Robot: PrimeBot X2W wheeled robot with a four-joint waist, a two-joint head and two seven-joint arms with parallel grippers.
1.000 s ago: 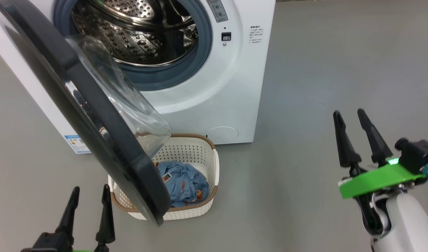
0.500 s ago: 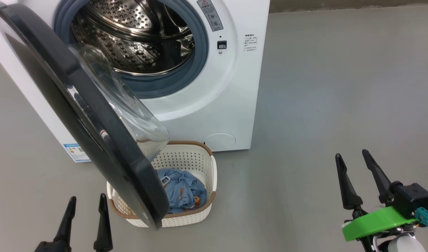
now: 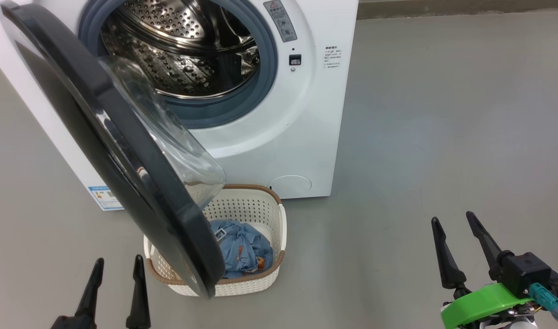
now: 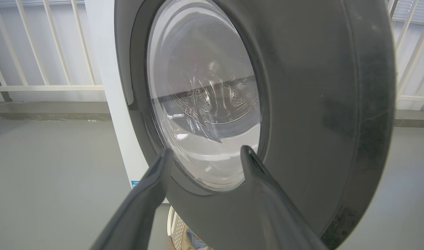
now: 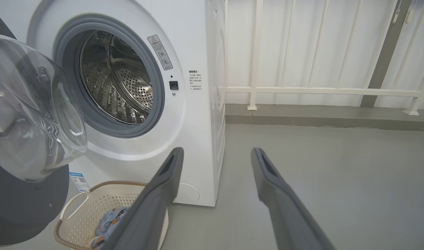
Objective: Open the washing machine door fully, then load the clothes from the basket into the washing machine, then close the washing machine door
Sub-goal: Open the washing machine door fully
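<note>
Head view: the round, black-rimmed, glass-windowed washing machine door (image 3: 169,224) stands swung out from the big white front-loading washing machine (image 3: 279,137), above the cream perforated plastic basket (image 3: 256,201) that holds the light blue printed clothes (image 3: 242,249). My left gripper (image 3: 118,259) and right gripper (image 3: 451,217) are spread and empty.

Left wrist view: my fingers point at the door's outer face.

Right wrist view: the basket sits at the lower left, in front of the machine.

Head looks down, wrists level, all share washing machine door (image 3: 169,228)

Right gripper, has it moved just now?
Yes. The right gripper drew back down the view: its tips, once above the washing machine's base, now lie below it.
</note>
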